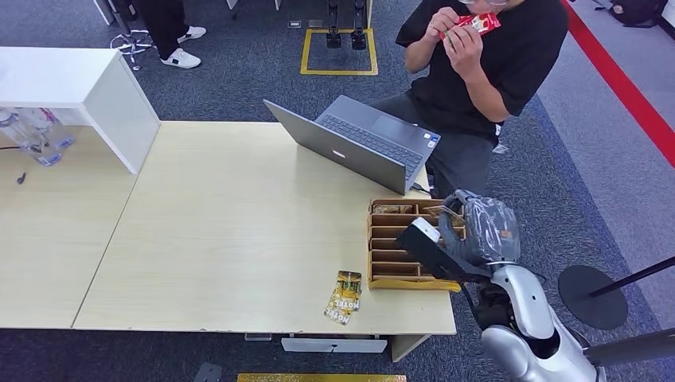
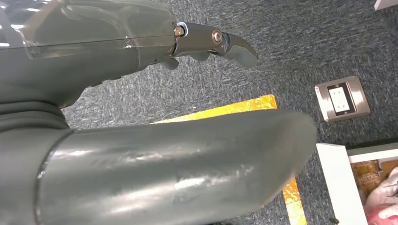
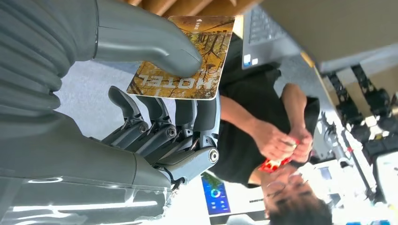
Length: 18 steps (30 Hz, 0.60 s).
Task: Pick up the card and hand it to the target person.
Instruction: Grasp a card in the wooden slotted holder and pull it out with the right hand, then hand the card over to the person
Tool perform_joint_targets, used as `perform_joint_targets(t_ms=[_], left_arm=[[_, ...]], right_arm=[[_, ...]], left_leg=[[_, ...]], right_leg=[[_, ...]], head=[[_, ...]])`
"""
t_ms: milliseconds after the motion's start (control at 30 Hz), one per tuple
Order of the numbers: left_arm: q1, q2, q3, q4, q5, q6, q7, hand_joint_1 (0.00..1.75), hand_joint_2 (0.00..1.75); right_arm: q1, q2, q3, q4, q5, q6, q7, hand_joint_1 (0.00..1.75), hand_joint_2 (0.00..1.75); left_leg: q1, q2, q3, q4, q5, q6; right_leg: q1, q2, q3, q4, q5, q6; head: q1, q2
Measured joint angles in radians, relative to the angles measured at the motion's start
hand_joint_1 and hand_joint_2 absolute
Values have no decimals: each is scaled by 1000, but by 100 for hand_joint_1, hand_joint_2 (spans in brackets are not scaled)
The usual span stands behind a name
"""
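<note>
Right robot hand (image 3: 155, 117): a hotel card (image 3: 185, 56) is being pinched between thumb and fingers (image 3: 162, 136), raised over the wooden slotted organizer (image 1: 398, 247) at the table (image 1: 239, 223) corner. More hotel cards (image 1: 343, 297) are lying on the table just beside the organizer. A person (image 1: 485, 72) is being seen seated behind the open laptop (image 1: 358, 143), a red packet (image 1: 476, 25) being held up in both hands. Left robot hand (image 2: 141, 47) is being held above carpet, fingers (image 2: 220, 44) extended, nothing gripped; a floor socket (image 2: 342, 98) is being seen nearby.
</note>
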Motion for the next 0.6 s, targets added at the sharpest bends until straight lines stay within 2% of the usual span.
perform_joint_targets(t_ms=[300,600], left_arm=[[-9,-1,0,0,-32,-11,25,0,0],[-24,-2,-1,0,-56,-18,44,0,0]], right_arm=[[-25,-52,-101,4,163,-25,20,143,175],[-56,-85,-172,34,207,-19,5,141,175]], left_leg=[[0,0,0,0,0,0],[0,0,0,0,0,0]], right_leg=[[0,0,0,0,0,0],[0,0,0,0,0,0]], head=[[0,0],[0,0]])
